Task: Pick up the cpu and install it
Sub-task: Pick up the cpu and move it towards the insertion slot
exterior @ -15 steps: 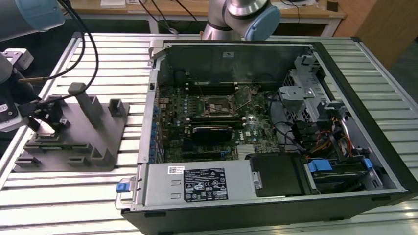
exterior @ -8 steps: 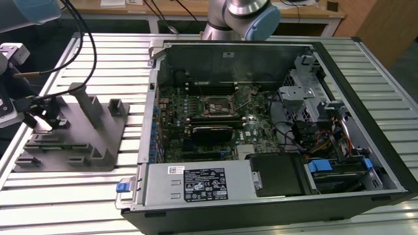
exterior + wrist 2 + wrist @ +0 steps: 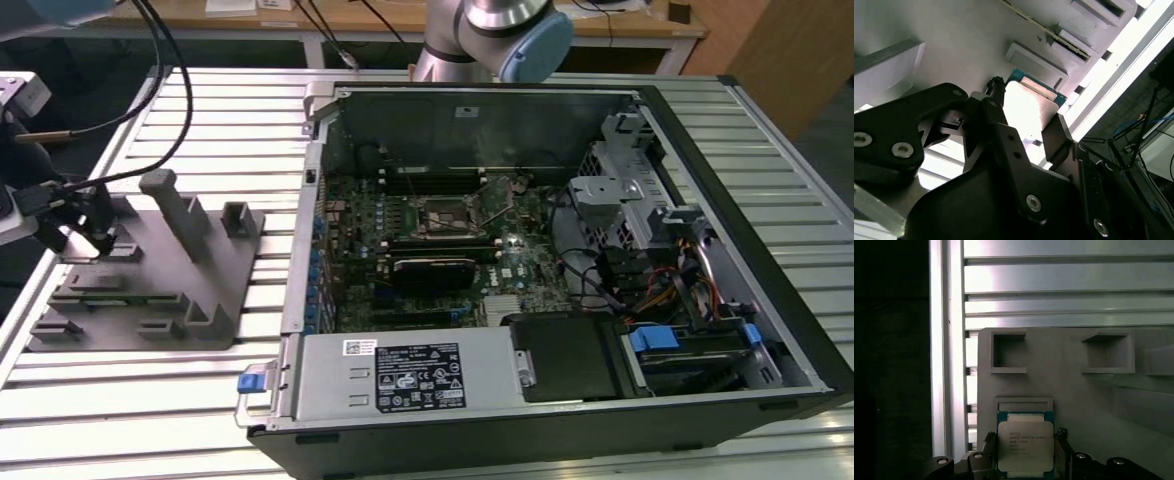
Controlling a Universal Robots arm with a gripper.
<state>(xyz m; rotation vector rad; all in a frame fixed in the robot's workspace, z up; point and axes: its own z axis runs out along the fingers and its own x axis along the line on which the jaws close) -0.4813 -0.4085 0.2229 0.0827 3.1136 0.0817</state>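
Note:
The cpu point(image 3: 1025, 447), a flat square chip with a silvery top and a thin green rim, is held just above the grey fixture point(image 3: 1069, 390) beside a shallow raised frame. My gripper point(image 3: 1025, 436) has its two black fingers tight against the chip's opposite edges. In the second wrist view the cpu point(image 3: 1029, 102) sits between the same fingers point(image 3: 1056, 132) of the gripper point(image 3: 1026, 112). At the exterior view's left, the gripper point(image 3: 78, 240) is down at the fixture point(image 3: 147, 300). The black socket point(image 3: 447, 218) sits mid-motherboard in the open computer case point(image 3: 787, 300).
Tall grey posts point(image 3: 171, 210) rise from the fixture beside the gripper. Square pockets point(image 3: 1009, 352) are cut in the fixture beyond the chip. The case's walls, a power supply point(image 3: 400, 375) and drive cages point(image 3: 627, 200) surround the motherboard. Black cables point(image 3: 174, 90) hang above the slatted table point(image 3: 240, 130).

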